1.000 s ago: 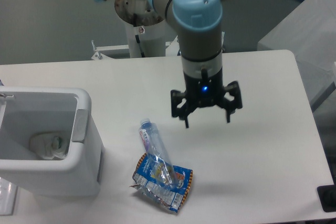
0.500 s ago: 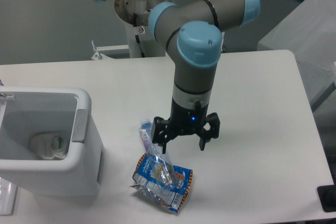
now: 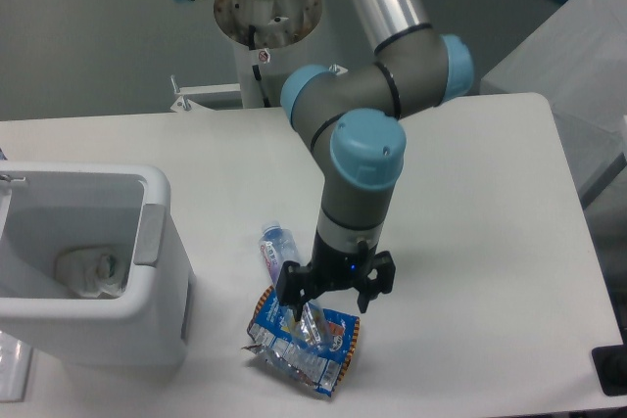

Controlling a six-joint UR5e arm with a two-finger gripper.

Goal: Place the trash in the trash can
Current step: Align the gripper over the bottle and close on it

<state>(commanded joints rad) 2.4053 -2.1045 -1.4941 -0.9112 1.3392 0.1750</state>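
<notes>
At far left we see the trash can, a boxy white bin w/ a grey panel on its right rim, standing on the white table; a white paper wad w/ a green mark lies at the bottom inside it. Just right of the bin, near the table's front edge, we find both pieces of trash: the small clear bottle, purple-white label, lying on its side w/ its cap end pointing up-left, and the blue-and-orange foil snack bag, crumpled flat, w/ the bottle's lower end resting on top of it. Both are outside the can, close to its right wall but not touching it. Directly over the spot where bottle meets bag we see the gripper, pointing down at a slant, its two black fingers spread wide on either side of the bottle's lower end; nothing is clamped between them. We cannot tell whether the fingertips touch the bag. Above it rises the arm, grey tube w/ light-blue joint caps, running up & left to its base behind the table.
</notes>
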